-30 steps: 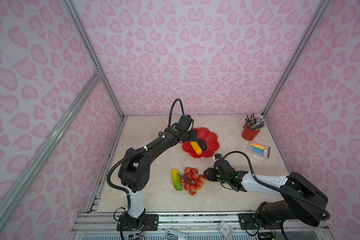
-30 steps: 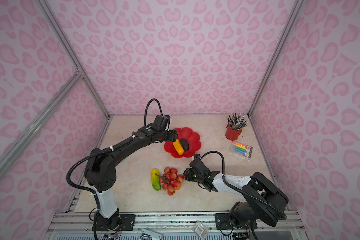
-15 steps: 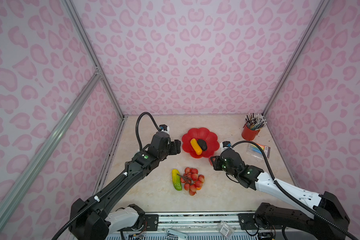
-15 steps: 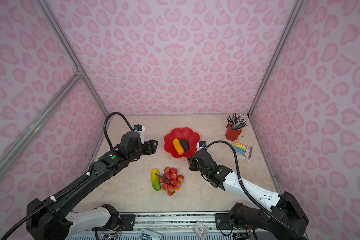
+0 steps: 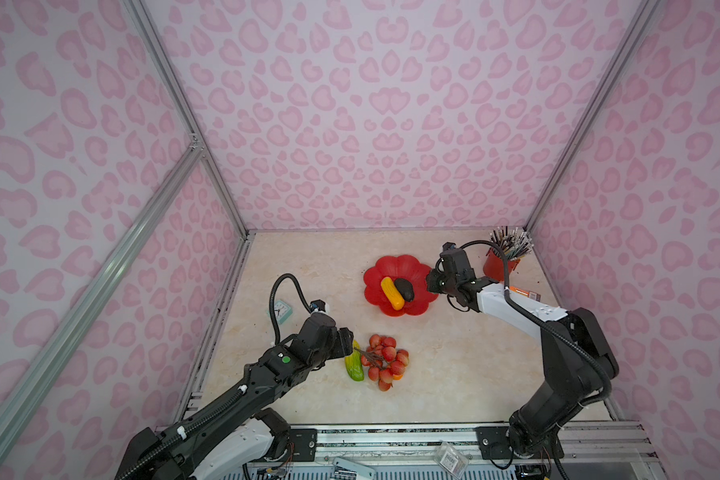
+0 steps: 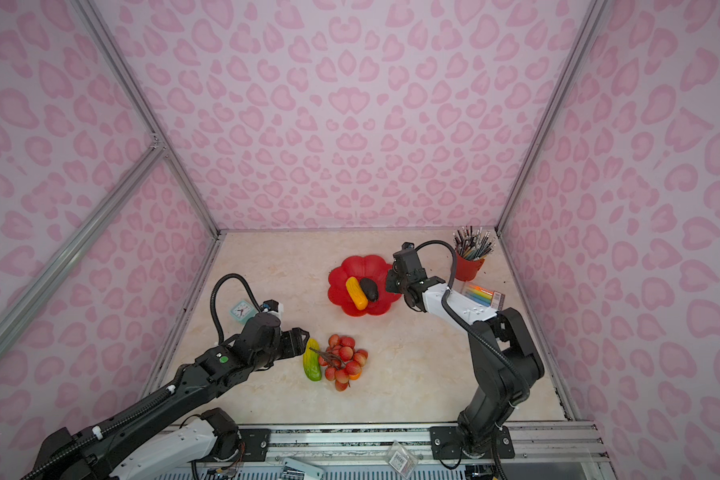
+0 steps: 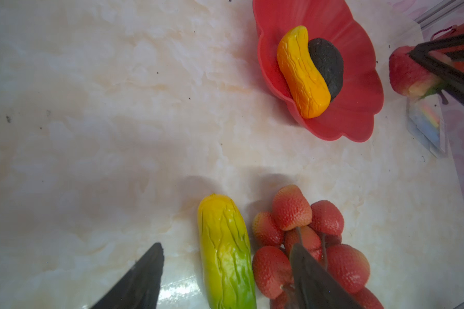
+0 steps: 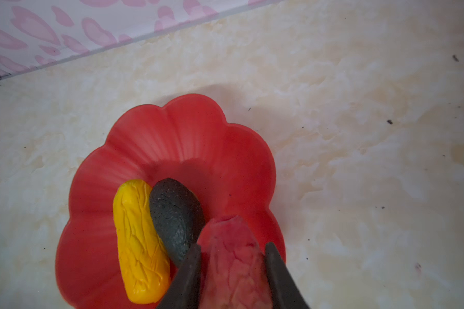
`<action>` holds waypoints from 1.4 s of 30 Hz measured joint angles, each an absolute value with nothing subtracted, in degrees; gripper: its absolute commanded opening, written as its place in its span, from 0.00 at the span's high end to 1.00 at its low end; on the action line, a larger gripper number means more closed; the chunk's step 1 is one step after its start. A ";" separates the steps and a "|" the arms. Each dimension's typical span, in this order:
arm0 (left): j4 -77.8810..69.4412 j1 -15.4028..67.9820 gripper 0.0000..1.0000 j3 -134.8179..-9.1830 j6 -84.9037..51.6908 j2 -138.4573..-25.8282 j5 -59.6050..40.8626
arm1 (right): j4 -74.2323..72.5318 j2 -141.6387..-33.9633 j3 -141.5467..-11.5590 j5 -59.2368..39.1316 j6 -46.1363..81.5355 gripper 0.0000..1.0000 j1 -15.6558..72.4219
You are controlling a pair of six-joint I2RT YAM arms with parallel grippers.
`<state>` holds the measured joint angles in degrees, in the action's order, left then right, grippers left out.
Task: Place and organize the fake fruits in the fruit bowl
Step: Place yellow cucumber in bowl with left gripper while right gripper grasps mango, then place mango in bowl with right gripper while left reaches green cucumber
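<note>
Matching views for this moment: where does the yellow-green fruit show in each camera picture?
In a top view: yellow-green fruit lower centre, just left of the berry bunch.
In a top view: again lower centre, left of the bunch.
Left wrist: between the fingers of the open left pincer, beside the bunch.
Right wrist: not in it.
Shared landmark: the red bowl, visible in all four views.
</note>
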<state>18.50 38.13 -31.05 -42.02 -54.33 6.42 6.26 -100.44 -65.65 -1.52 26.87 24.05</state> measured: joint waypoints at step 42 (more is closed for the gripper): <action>7.51 42.22 0.58 -26.17 -45.69 -67.70 4.40 | 5.17 -62.08 -42.26 3.11 31.90 0.28 23.81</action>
